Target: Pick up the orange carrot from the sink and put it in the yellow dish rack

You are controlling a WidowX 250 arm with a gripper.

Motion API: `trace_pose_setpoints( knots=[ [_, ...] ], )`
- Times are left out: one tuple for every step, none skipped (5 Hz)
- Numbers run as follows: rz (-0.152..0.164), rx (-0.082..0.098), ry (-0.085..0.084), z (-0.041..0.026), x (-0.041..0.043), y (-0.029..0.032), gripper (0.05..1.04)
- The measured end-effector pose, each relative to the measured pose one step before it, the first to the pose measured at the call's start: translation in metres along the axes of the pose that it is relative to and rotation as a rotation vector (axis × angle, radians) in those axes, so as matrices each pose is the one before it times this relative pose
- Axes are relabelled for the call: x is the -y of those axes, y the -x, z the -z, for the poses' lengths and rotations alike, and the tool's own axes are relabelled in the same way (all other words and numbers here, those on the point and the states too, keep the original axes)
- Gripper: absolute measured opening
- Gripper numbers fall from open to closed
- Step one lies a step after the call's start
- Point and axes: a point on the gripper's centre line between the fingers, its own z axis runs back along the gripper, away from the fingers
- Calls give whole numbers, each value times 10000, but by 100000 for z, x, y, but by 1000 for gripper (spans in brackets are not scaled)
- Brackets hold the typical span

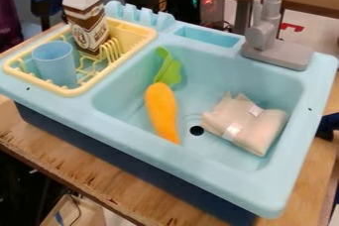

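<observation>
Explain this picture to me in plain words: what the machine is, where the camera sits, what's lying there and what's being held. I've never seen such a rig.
The machine is a black robot arm with a two-finger gripper. The picture comes from a fixed camera looking down at a slant on a toy sink on a wooden table.

In the basin, a carrot lies on the left, its green leaves toward the back, and a beige bundle on the right. The drain hole is between them. Behind the basin stands a grey faucet. At left, a yellow rack holds a blue cup and a carton. I can't tell whether anything is held.
</observation>
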Motion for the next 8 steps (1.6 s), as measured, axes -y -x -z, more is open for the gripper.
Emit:
trace_pose_setpoints(
  knots=[
    [-12,-283,70,943,28,-12,1001],
    [-554,34,213,2186,372,-149,1001],
    [-501,-5,92,2179,129,161,1001],
    [-128,-400,363,2339,446,-257,1001],
    [-433,-13,26,1253,-56,-302,1001],
    [-397,-118,-102,1044,288,-269,1001],
    [-273,-530,-167,1832,795,125,1001],
    [-255,-204,-49,1043,717,-212,1001]
  ],
)
